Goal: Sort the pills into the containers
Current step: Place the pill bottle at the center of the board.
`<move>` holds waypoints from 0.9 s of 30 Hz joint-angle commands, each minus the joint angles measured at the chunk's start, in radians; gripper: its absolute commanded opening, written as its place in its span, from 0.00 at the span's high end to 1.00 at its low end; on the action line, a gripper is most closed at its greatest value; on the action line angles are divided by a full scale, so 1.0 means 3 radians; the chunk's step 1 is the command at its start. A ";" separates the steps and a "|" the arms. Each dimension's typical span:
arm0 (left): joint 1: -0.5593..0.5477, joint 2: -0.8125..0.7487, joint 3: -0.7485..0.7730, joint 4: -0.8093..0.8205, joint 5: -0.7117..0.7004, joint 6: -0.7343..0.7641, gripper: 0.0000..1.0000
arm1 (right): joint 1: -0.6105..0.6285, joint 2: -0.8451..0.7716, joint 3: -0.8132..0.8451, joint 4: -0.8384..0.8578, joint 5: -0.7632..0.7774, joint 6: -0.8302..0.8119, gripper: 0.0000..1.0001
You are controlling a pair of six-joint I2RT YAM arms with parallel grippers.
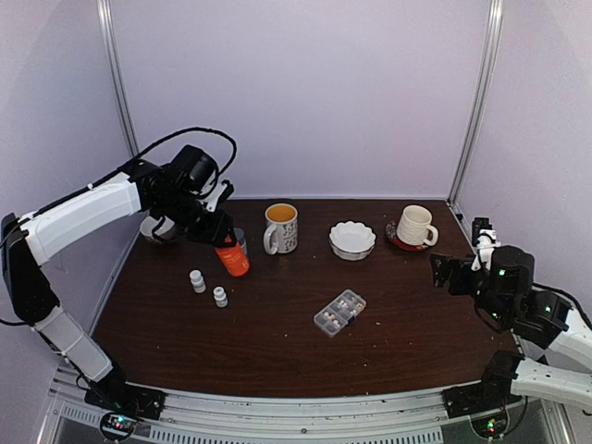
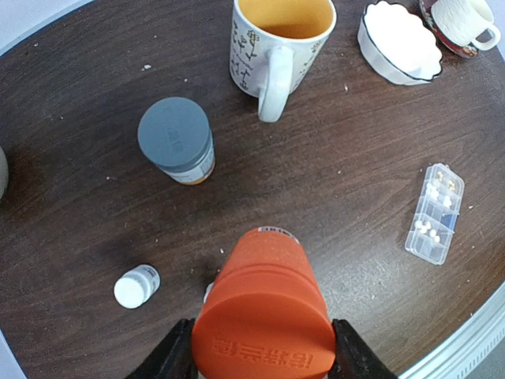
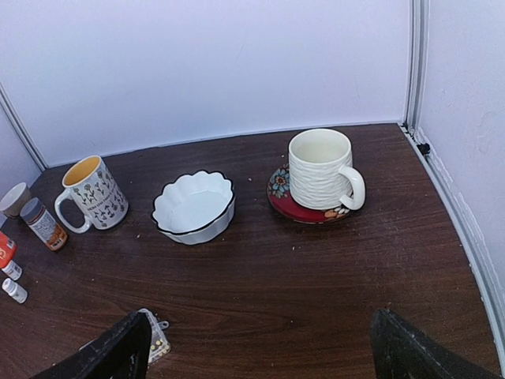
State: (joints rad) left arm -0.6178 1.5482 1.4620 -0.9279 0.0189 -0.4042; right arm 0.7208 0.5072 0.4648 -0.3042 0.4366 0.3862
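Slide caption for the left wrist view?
Left gripper grips orange bottle over table; grey-capped bottle, mug and pill box lie beyond.

**Legible text: none in any view.**
In the left wrist view, the orange bottle (image 2: 264, 260) carries a row of raised, blocky characters across its cap (image 2: 264, 335). They are the same colour as the plastic, and I cannot read them. The grey lid (image 2: 173, 136) of the bottle beyond it shows a faint moulded mark near its middle, also illegible. A strip of pale label (image 2: 197, 170) shows under that lid, its print too small to tell. The mug (image 2: 268, 47) bears small dark plant figures, which are pattern and not lettering. Any marking on the pill box (image 2: 436, 213) is too small to make out.
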 commanded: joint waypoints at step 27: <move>-0.0277 0.0578 -0.0083 0.0702 -0.0443 -0.0002 0.02 | -0.0051 -0.0133 0.0055 -0.0155 0.0101 0.0056 0.00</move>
State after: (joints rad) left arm -0.6903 1.7950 1.4315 -0.7460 -0.0837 -0.4023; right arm 0.7109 0.4591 0.4648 -0.3519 0.4496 0.4152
